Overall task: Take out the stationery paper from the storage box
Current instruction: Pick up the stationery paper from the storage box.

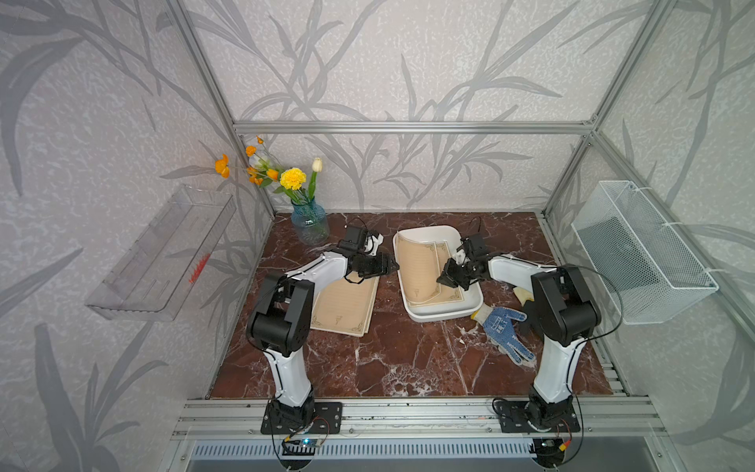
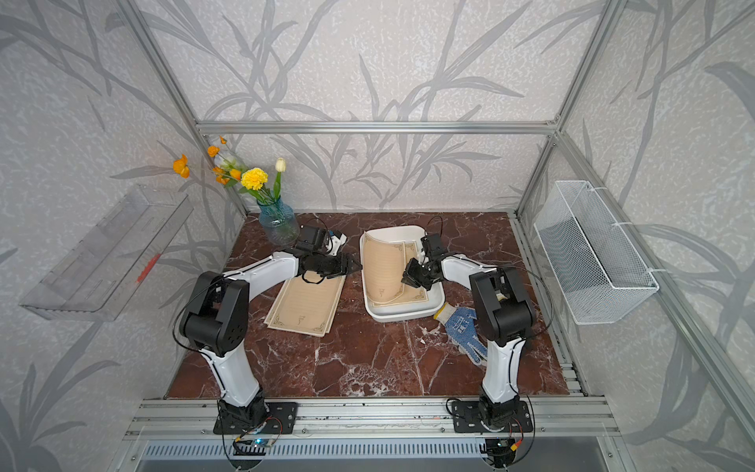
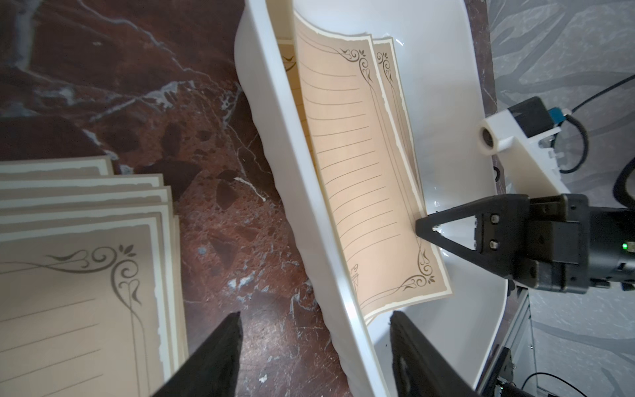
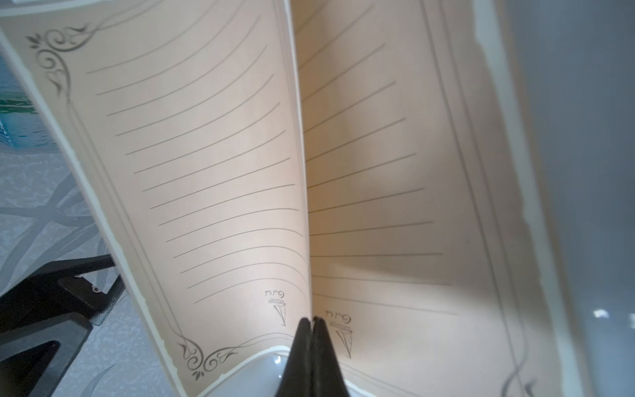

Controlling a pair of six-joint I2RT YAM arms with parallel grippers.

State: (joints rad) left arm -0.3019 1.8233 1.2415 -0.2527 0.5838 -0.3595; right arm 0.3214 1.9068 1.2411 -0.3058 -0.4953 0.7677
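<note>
My right gripper [image 1: 441, 281] has its jaws pinched on one long edge of the stationery paper [image 1: 416, 267], near the emblem end. The paper stands curled inside the storage box [image 1: 437, 315]. Its long axis runs along the box's length, emblem end toward the arm bases, and its face bows toward the box's left wall. My left gripper [image 1: 393, 265] hangs just outside that wall, jaws spread. A stack of sheets [image 1: 347, 306] lies flat on the worktop [image 1: 388, 359] under the left arm.
</note>
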